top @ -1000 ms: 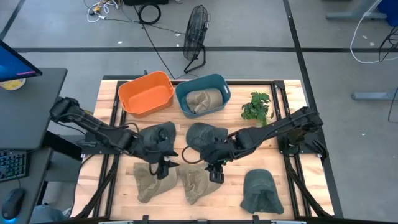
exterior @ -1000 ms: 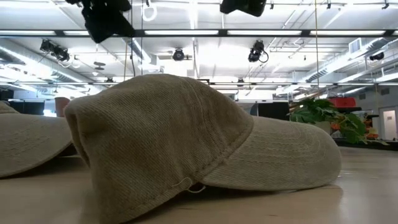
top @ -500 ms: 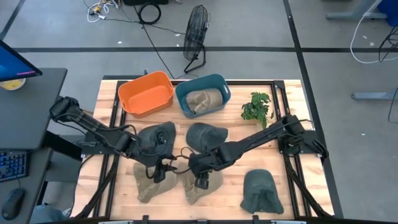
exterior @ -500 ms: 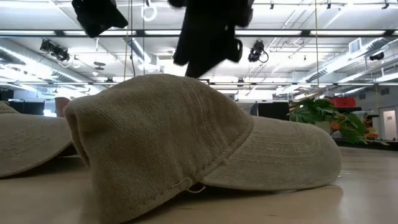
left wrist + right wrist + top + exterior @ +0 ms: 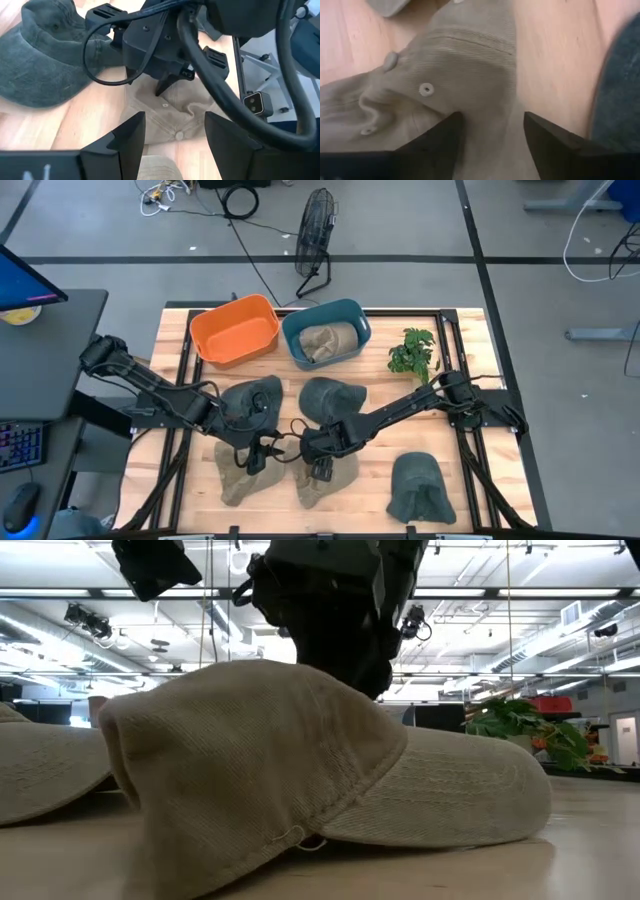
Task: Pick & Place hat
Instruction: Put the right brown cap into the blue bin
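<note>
Three caps lie on their rims along the near part of the table: a tan cap (image 5: 236, 478), a middle tan cap (image 5: 318, 482) and a dark green cap (image 5: 420, 490). Farther back lie two dark caps (image 5: 252, 398) (image 5: 332, 398). My right gripper (image 5: 322, 469) is down on the middle tan cap (image 5: 300, 770), open. My left gripper (image 5: 256, 457) hangs open just left of it, above the table, with nothing in it (image 5: 175, 118). Another tan cap (image 5: 325, 342) sits in the teal bin (image 5: 352, 315). My right gripper (image 5: 492, 118) comes from above, slanting steeply down, onto the crown of the middle tan cap. Its open fingers (image 5: 432, 137) stand on either side of a raised ridge of the crown's cloth (image 5: 487, 95), beside an eyelet. The cap lies on the table.
An orange bin (image 5: 235, 330) stands at the back left beside the teal one. A small green plant (image 5: 413, 352) sits at the back right. Black frame rails (image 5: 478, 435) run along the table's sides. Cables hang between the two grippers.
My right gripper has gone down and toward the table's near left, from above the dark cap onto the middle tan cap. The cap's crown has shifted a little under it.
</note>
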You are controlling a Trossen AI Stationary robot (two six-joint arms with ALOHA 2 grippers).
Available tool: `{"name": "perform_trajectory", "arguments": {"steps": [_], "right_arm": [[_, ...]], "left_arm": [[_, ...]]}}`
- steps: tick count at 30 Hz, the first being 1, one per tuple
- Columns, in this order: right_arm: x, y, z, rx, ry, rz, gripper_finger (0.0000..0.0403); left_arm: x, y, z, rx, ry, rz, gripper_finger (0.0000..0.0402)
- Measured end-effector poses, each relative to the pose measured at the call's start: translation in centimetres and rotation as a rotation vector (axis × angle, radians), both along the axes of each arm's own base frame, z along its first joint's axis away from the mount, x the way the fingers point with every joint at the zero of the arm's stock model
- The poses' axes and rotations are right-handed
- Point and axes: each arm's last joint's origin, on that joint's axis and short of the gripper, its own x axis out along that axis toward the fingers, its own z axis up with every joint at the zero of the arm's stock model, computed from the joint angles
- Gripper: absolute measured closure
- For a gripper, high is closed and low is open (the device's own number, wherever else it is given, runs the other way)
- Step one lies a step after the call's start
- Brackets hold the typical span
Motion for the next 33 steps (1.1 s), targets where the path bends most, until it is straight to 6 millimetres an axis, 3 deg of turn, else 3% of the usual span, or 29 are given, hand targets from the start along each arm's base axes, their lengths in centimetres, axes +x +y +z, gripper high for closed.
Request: {"name": "perform_trajectory", "arguments": {"steps": [3, 8, 9, 16, 23, 28, 33], "right_arm": [[0.0, 0.0, 0.0, 0.021, 0.01, 0.011, 0.0236], [-0.2, 0.1, -0.1, 0.077, 0.048, 0.055, 0.0375], [-0.3, 0.1, 0.0, 0.08, 0.053, 0.065, 0.0387], [-1.6, -0.3, 2.7, 0.072, 0.073, 0.117, 0.0397], [-4.3, -1.6, 10.1, 0.067, -0.015, 0.167, 0.0399], [-7.5, -4.7, 15.2, -0.043, -0.074, 0.069, 0.04], [-10.3, -8.7, 18.6, -0.231, -0.127, -0.072, 0.0401]], "left_arm": [[0.0, -0.1, 0.0, -0.001, -0.002, -0.002, 0.0193], [0.0, -0.1, 0.0, -0.001, -0.002, -0.002, 0.0193], [0.0, -0.1, 0.0, -0.001, -0.002, -0.002, 0.0193], [0.1, -0.1, 0.2, -0.015, -0.028, 0.0, 0.0193], [0.3, -0.2, 0.5, -0.037, -0.053, 0.005, 0.0193], [0.5, -0.3, 0.8, -0.086, -0.082, 0.029, 0.0193], [0.6, -0.4, 1.0, -0.099, -0.104, 0.03, 0.0193]]}}
